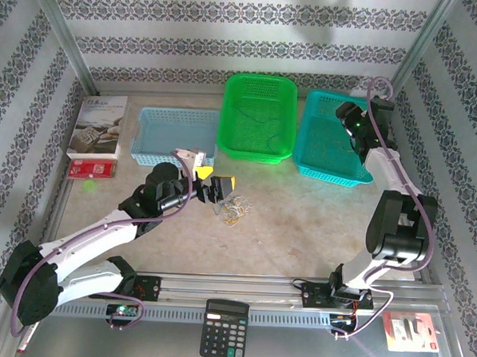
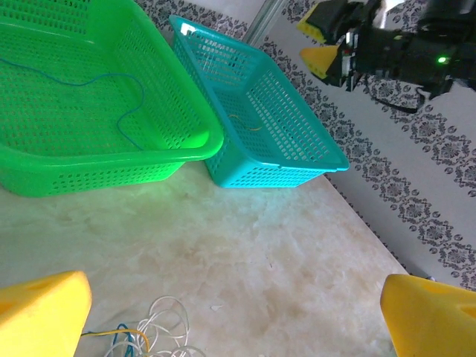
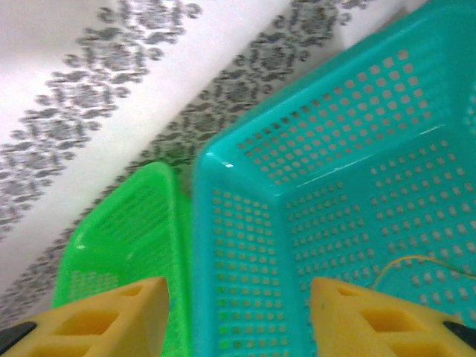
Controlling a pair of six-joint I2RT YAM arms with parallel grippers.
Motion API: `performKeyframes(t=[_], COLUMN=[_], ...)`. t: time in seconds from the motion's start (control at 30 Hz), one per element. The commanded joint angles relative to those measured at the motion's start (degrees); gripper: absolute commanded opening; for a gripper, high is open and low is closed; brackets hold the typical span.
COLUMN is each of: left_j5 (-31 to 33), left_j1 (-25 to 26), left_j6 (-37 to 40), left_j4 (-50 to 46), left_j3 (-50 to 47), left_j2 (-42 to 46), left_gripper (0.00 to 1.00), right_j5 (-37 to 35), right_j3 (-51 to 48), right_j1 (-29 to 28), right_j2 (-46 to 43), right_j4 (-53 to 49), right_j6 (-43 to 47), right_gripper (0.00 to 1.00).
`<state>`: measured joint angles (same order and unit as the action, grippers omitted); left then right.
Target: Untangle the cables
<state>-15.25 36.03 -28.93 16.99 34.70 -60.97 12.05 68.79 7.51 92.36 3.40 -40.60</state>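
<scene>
Blue wire [image 2: 138,95] in green basket [image 2: 111,160], yellow wire [image 3: 416,259] in teal basket [image 3: 245,245], white tangle [image 2: 165,327] not sorted yet; left gripper [image 2: 238,316] and right gripper [image 3: 238,312] open, empty.

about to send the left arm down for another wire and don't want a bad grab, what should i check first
1. Left gripper ready to grasp: ok, jaws wide apart with nothing between them.
2. Bundle of cables in position: ok, it lies on the table between the left fingers, nearer one side.
3. A single strand clear to pick: cannot tell, the loops overlap.
4. Right gripper empty: ok, jaws apart over the teal basket, and the yellowish wire lies inside it.
5. Blue wire sorted: ok, it lies in the green basket.
6. Arms apart: ok, the right arm is far off at the baskets.
</scene>
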Motion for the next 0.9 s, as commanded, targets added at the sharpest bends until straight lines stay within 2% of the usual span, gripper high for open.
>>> performKeyframes(t=[0.0,0.17,0.3,0.47,0.67,0.73,0.87], left_j5=[2.4,6.2,8.8,9.8,7.6,6.8,4.4], left_j1=[0.4,0.4,0.4,0.4,0.4,0.4,0.4], left_j6=[-0.9,-2.9,-5.3,-7.8,-9.1,-9.3,-9.8], left_j4=[-1.8,-3.6,-4.9,-7.6,-7.9,-7.7,-6.0], left_j3=[-1.1,-2.4,-4.0,-5.3,-6.5,-6.9,-8.0], left_j2=[1.1,1.1,1.3,1.2,1.1,0.9,-0.1], left_gripper=[1.0,1.0,1.0,1.0,1.0,0.96,0.83], right_j5=[5.4,7.7,5.3,-3.0,-10.9,-12.2,-13.0], right_j3=[-2.3,-8.5,-15.8,-24.8,-32.3,-33.6,-34.8], right_j1=[-3.0,-10.5,-20.2,-34.6,-49.4,-52.6,-54.9], right_j2=[-5.8,-13.3,-19.8,-24.8,-24.5,-24.0,-22.9], right_j4=[3.2,2.3,0.6,-1.2,-0.9,-0.3,0.2], right_j6=[-1.4,1.2,4.6,8.3,8.4,7.8,6.4], right_gripper=[0.54,0.55,0.56,0.58,0.59,0.59,0.59])
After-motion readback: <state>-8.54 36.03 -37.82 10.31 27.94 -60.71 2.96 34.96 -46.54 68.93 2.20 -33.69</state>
